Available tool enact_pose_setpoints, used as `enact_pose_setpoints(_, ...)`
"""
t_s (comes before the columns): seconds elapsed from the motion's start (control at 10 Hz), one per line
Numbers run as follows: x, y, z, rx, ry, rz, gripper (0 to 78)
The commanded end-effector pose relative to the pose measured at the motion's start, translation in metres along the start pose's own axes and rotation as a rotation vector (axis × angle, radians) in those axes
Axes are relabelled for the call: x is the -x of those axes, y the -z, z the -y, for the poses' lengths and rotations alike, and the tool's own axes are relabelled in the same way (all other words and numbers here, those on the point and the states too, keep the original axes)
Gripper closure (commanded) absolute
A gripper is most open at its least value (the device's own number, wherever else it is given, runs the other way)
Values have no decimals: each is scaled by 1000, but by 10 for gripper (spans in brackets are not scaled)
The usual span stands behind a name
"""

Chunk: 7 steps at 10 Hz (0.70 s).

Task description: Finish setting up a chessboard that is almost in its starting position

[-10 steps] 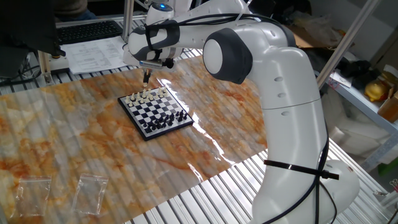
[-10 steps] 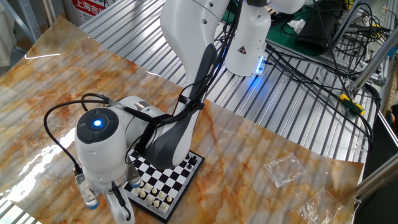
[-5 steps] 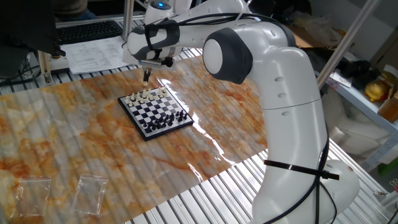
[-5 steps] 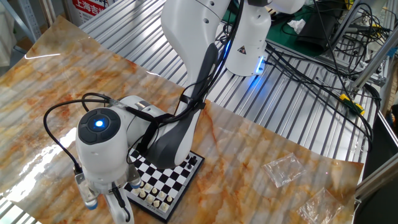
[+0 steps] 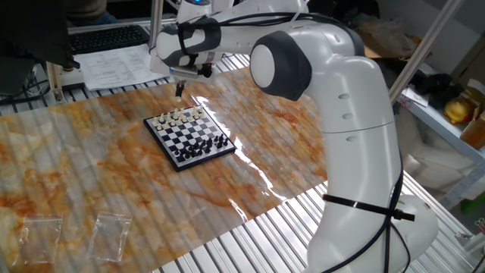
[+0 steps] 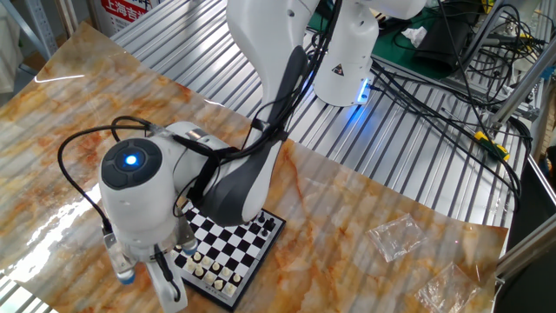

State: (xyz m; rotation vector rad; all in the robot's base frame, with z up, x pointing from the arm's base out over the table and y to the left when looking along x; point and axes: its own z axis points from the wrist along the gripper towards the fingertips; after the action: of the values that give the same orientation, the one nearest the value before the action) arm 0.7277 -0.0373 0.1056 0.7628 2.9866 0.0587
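The chessboard [image 5: 189,135] shows black-and-white checks inside a dark rim, with a row of cream pieces [image 5: 182,116] along one edge and black pieces [image 5: 208,144] along the other. The worktop [image 5: 91,167] is marbled in orange, rust and pale cream. The robot arm [image 5: 348,114] is glossy white with dark grey joints, and a blue light [image 6: 131,160] glows on its wrist. Two plastic bags [image 5: 112,235] are clear.

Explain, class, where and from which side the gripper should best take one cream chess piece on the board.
Probably from straight above, pinching the head of a cream piece. It stands upright and tiny, crowded by neighbours in its row on the board, so a side approach would likely knock others. The gripper hangs above that edge.
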Motion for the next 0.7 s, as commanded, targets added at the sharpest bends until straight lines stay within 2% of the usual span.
enact_pose_setpoints(0.1,-6,10,4,0,5,-13,764)
enact_pose_setpoints(0.7,-28,12,15,13,11,-22,764)
